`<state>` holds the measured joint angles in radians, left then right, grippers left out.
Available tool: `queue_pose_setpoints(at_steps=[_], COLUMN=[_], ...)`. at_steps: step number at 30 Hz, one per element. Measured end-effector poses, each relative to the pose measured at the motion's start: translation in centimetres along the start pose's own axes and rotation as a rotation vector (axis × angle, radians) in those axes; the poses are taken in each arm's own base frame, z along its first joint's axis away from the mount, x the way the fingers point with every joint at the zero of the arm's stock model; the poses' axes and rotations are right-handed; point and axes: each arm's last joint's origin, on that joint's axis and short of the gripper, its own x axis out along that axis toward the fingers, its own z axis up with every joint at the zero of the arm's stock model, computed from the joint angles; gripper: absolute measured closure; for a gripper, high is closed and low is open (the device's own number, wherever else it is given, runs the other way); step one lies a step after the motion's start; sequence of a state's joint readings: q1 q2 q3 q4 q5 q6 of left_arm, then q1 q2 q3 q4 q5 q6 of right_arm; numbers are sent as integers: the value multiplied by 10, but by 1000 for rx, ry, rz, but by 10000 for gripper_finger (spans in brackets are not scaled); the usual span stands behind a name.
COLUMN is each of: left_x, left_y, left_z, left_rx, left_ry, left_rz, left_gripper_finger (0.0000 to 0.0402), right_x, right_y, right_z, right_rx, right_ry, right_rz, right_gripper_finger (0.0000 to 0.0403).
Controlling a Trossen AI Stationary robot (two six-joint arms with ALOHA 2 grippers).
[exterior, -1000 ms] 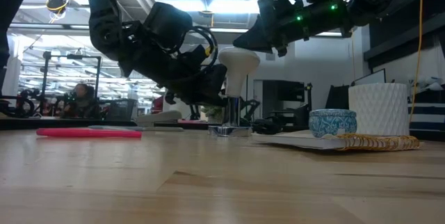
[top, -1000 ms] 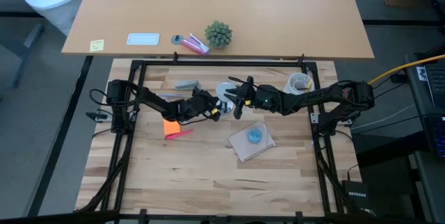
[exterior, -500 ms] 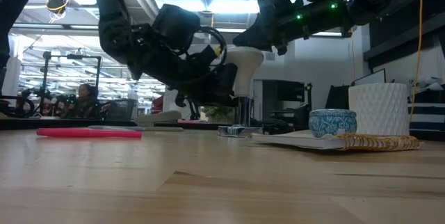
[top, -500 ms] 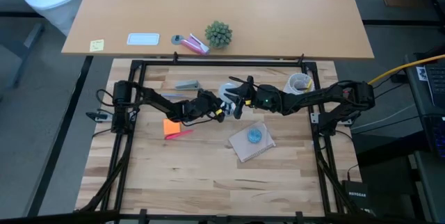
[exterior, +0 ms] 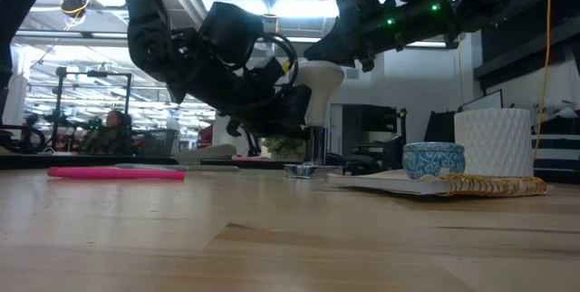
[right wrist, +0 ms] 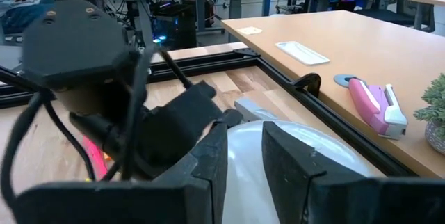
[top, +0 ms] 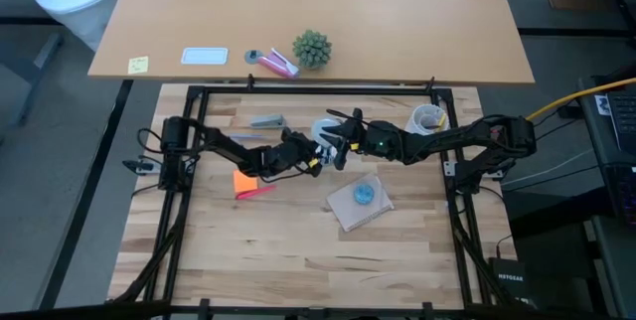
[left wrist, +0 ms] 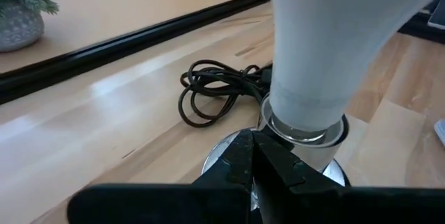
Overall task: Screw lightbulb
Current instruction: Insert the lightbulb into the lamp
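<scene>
The white lightbulb (exterior: 319, 88) stands upright with its grey screw base (left wrist: 306, 123) in the shiny metal socket (exterior: 308, 169), which rests on the table. The socket's black cord (left wrist: 215, 92) lies coiled behind it. My right gripper (top: 334, 145) reaches in from the table's right and is part open at the bulb's globe. My left gripper (left wrist: 254, 151) comes from the table's left, shut, with its tips low at the socket, under the bulb. My left gripper has its shut fingertips (left wrist: 259, 156) against the socket's neck (left wrist: 274, 137), just above its flared foot. They come nearly level from the table's left, slanting a little down. My right gripper has its two fingers parted at the top of the bulb's white globe (right wrist: 243, 140), not gripping it, nearly level from the table's right. The bulb stands upright, base down in the socket.
A blue round blob (top: 365, 193) lies on a brown mat (top: 346, 211) near the table's middle. A white ribbed cup (top: 429, 118) stands at the far right. An orange card and a pink stick (top: 246, 183) lie to the left, and a grey piece (top: 266, 120) sits at the far side.
My left gripper has moved toward the table's right, up to the socket, and stayed shut. The socket and the bulb's lower end have shifted a little to the right with it. My right gripper has stayed still, part open.
</scene>
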<state>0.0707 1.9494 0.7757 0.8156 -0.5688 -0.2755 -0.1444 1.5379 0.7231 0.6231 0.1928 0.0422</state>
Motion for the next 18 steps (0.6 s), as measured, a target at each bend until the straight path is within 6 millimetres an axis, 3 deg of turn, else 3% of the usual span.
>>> queue_pose_setpoints(at_steps=[8, 18], left_x=[-12, -10], left_y=[-13, -10], left_z=[0, 1], left_rx=[57, 56], left_ry=[-20, -22], left_rz=[5, 25], left_gripper_finger=[401, 401], right_x=[0, 0], right_y=[0, 1], right_z=[0, -1], right_rx=[1, 8], right_ry=[2, 11], right_rz=[-1, 26], right_gripper_finger=[313, 313])
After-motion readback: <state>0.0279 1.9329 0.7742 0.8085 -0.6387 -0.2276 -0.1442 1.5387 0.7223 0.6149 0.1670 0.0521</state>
